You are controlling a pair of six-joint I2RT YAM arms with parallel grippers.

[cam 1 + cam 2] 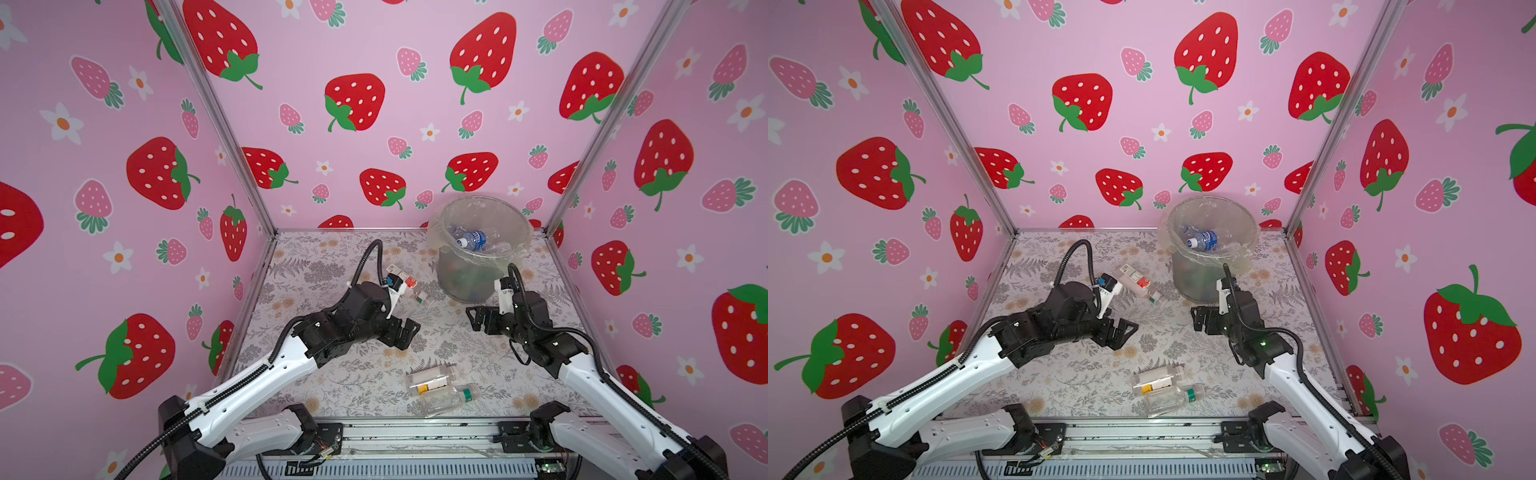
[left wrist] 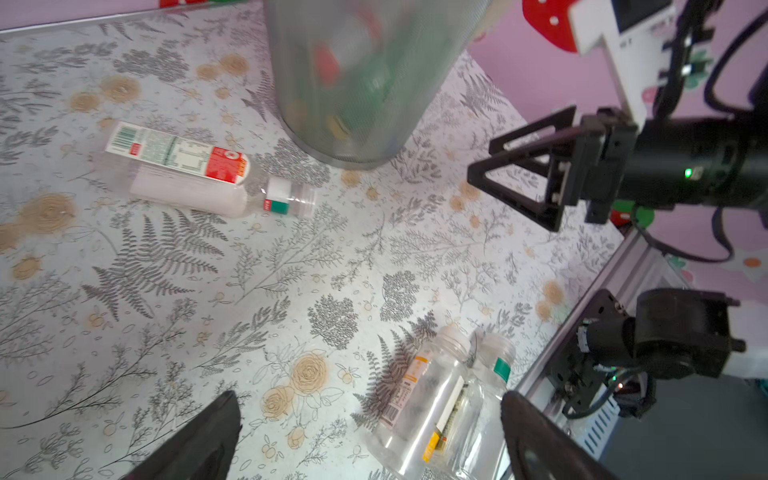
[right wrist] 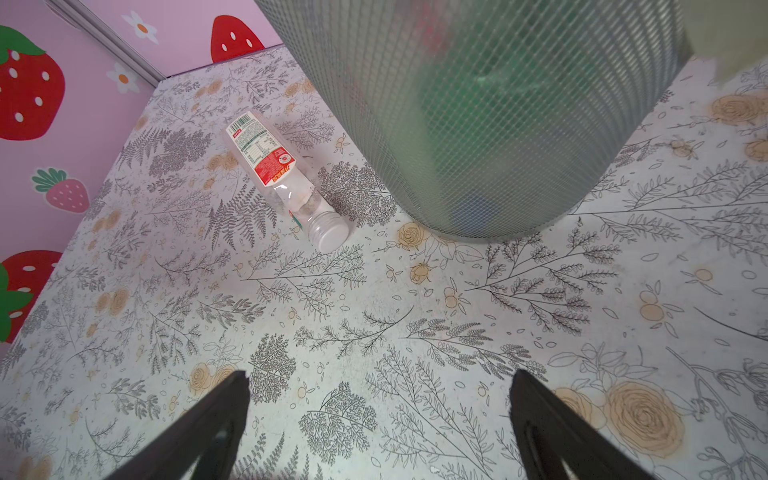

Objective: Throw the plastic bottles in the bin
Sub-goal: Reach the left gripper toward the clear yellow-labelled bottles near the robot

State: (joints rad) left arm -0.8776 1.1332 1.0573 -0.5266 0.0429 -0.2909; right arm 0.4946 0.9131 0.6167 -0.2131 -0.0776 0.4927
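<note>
The bin [image 1: 465, 278] [image 1: 1196, 278], grey mesh with a clear liner, stands at the back right and holds several plastic bottles, a blue-labelled one [image 1: 473, 240] on top. A red-white labelled bottle [image 1: 1136, 279] [image 2: 183, 166] [image 3: 270, 166] lies left of the bin. Two clear bottles lie side by side near the front edge, one with a yellow label [image 1: 430, 380] [image 2: 424, 399] and one with a green band [image 1: 451, 397] [image 2: 490, 382]. My left gripper [image 1: 401, 332] [image 2: 370, 397] hangs open and empty above the table, behind that pair. My right gripper [image 1: 473, 318] [image 3: 380, 376] is open and empty in front of the bin.
Pink strawberry walls close in the table on three sides, with metal posts [image 1: 232, 137] at the corners. An aluminium rail [image 1: 415, 432] and both arm bases run along the front edge. In the left wrist view my right gripper [image 2: 511, 174] shows near the bin's foot.
</note>
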